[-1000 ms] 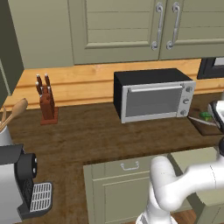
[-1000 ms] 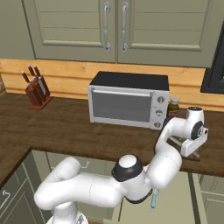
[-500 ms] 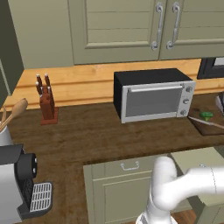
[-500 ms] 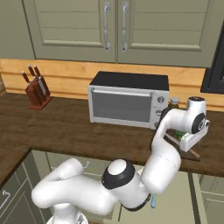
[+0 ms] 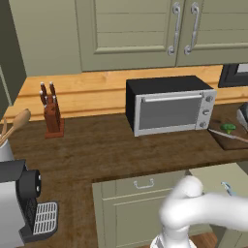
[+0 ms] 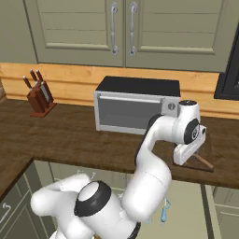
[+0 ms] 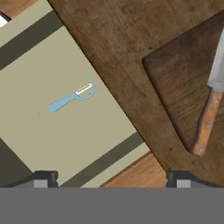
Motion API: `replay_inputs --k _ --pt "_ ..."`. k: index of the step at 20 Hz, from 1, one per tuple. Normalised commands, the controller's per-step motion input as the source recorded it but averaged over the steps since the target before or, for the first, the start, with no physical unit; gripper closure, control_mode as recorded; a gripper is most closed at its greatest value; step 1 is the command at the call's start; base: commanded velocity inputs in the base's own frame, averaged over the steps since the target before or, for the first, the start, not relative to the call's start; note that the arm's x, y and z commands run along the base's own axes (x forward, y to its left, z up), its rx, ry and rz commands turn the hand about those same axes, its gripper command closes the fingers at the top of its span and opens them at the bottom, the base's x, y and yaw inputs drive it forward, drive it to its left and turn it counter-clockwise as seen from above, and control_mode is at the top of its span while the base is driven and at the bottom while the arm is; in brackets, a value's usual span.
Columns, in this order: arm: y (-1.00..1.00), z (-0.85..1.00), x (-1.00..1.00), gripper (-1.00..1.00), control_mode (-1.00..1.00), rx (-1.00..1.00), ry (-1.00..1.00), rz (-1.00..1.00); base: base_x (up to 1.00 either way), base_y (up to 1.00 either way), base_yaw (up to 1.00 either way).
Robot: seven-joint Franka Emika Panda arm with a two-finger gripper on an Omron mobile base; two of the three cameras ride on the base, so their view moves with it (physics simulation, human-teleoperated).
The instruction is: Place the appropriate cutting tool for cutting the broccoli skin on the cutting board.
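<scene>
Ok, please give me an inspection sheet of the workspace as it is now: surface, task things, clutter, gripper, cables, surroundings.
Surface: dark wooden counter, with a light wooden wall behind it.
Job's things: cutting board at the counter's right end; knife with brownish handle lying on it; broccoli also on the board.
Clutter: toaster oven; knife block; coffee machine; light-blue-handled peeler lying in the open pale drawer.
Gripper: gripper over the counter edge beside the board, open, holding nothing.
Cables: nothing seen.
Surroundings: green wall cabinets above, base cabinets below.
</scene>
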Motion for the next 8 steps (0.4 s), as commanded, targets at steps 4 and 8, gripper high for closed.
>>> replay_inputs --k 4,8 --pt "1.0 0.26 -0.6 -1.0 -1.0 -0.14 -0.04 0.04 0.0 0.0 0.0" --pt "0.98 0.22 -0.32 -1.0 -1.0 -0.15 -0.05 0.05 0.0 0.0 0.0"
